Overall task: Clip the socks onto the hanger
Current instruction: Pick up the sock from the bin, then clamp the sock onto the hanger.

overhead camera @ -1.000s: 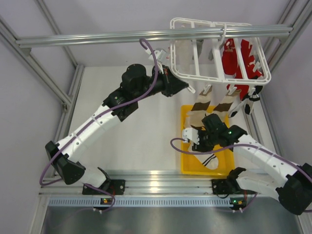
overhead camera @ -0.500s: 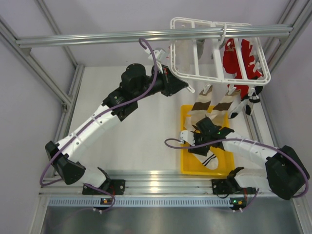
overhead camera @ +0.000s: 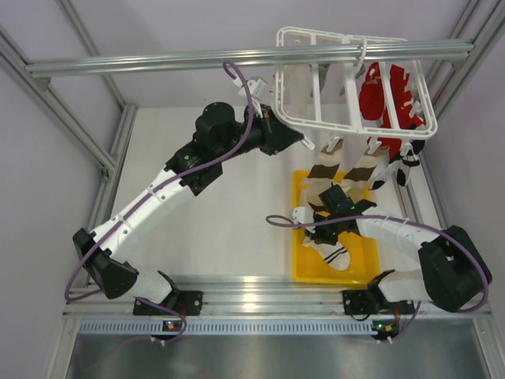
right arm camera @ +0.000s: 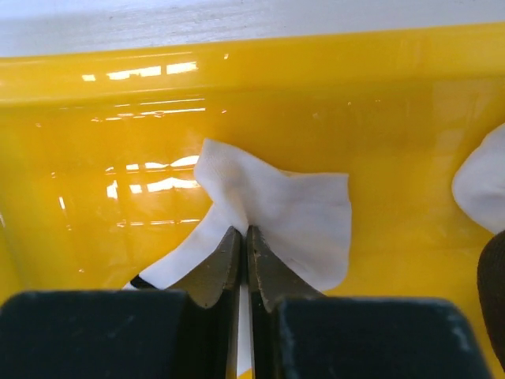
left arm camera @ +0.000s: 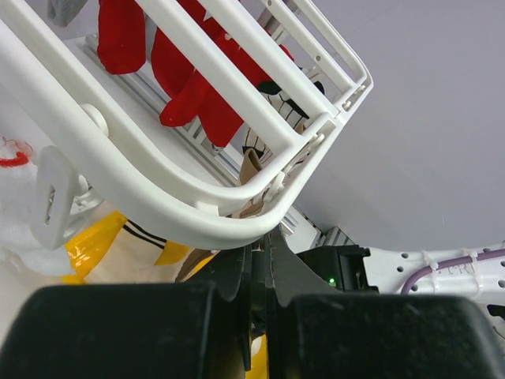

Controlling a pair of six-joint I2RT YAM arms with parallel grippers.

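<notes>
The white hanger (overhead camera: 316,121) hangs tilted from the top rail, with two brown-and-cream socks (overhead camera: 326,170) clipped under its front rim. My left gripper (overhead camera: 302,140) is shut, its tips against the underside of the hanger's near-left corner (left arm camera: 158,205). In the left wrist view the gripper (left arm camera: 264,237) shows nothing clearly pinched. My right gripper (overhead camera: 317,234) is down in the yellow tray. In the right wrist view it (right arm camera: 245,230) is shut on a bunched fold of a cream sock (right arm camera: 300,213). More of that sock (overhead camera: 335,254) lies in the tray.
The yellow tray (overhead camera: 298,264) sits on the table under the hanger's front edge; its glossy wall (right arm camera: 394,118) rises just beyond my right fingers. A red garment (overhead camera: 387,99) hangs at the hanger's right. More white cloth (right arm camera: 480,189) lies at the right wrist view's edge.
My right gripper dropped lower into the tray, shifted left, and shut on the sock's fabric; its arm folded in closer. The left arm and hanger have stayed put.
</notes>
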